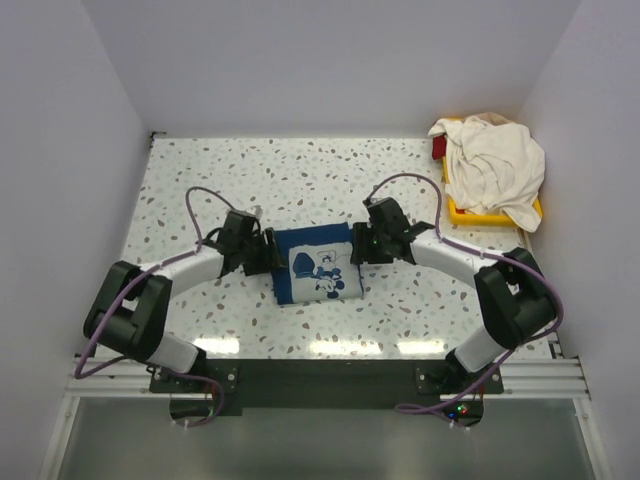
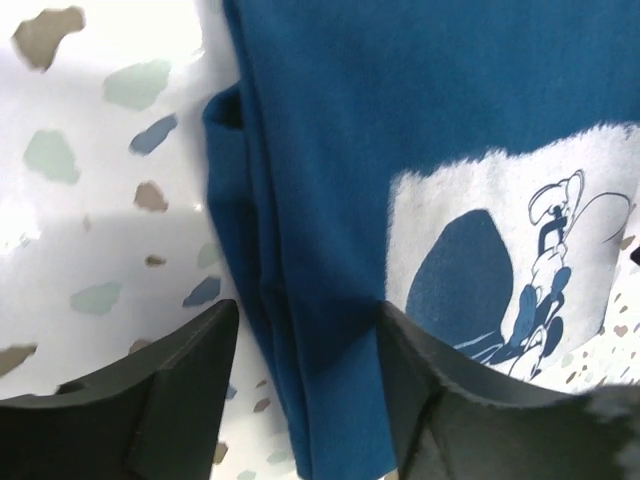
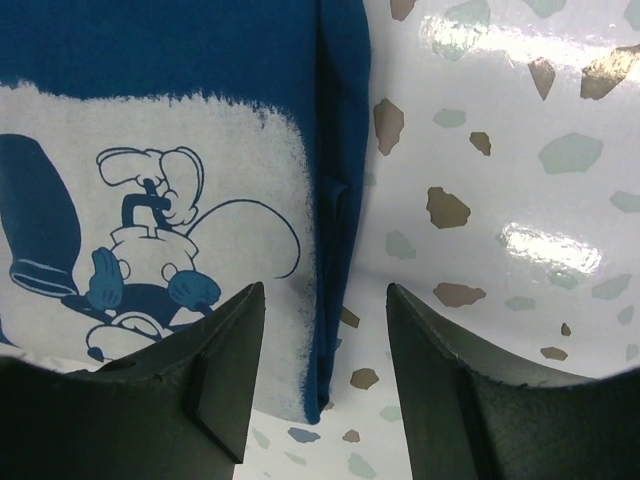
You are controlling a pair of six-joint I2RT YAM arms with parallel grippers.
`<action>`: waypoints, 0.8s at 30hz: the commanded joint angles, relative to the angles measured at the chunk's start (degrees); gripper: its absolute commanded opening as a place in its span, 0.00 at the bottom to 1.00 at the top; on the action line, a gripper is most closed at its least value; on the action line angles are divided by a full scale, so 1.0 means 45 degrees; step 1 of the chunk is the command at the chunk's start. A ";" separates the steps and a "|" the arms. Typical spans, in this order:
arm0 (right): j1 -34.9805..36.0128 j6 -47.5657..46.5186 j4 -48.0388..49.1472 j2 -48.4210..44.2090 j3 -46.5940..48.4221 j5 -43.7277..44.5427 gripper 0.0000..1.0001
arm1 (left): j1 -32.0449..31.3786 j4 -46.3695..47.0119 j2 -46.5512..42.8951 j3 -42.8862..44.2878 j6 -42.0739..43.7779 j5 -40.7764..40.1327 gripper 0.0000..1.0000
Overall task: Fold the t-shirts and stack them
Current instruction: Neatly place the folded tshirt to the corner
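The dark blue t-shirt (image 1: pixel 315 265) lies folded into a small rectangle at the table's middle, its white cartoon print facing up. My left gripper (image 1: pixel 268 252) is open at the shirt's left edge; in the left wrist view the folded blue edge (image 2: pixel 300 250) runs between the spread fingers of the left gripper (image 2: pixel 308 320), unpinched. My right gripper (image 1: pixel 358 250) is open at the shirt's right edge, and in the right wrist view the right gripper (image 3: pixel 325 300) straddles that hem (image 3: pixel 335 200). The cream white t-shirt (image 1: pixel 495 165) sits crumpled at the back right.
The cream shirt fills a yellow tray (image 1: pixel 480 217) against the right wall, with something red (image 1: pixel 438 148) at the tray's far left corner. White walls close in the speckled table (image 1: pixel 300 170) on the left, back and right.
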 commanded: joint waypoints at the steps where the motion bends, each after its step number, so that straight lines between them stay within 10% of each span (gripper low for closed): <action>1: 0.0015 0.0107 0.0706 -0.0110 -0.0174 -0.0221 0.56 | 0.0021 0.0501 0.0842 0.0452 0.0182 0.0205 0.60; 11: 0.0015 0.0263 0.0511 -0.0228 0.0138 -0.0240 0.55 | 0.0001 0.0735 0.1354 0.0609 -0.1709 -0.0575 0.02; 24: 0.0015 0.0107 -0.0018 -0.1047 0.0217 -0.0298 0.54 | 0.6553 -0.1705 -0.2063 -0.0365 -0.3684 -0.1748 0.00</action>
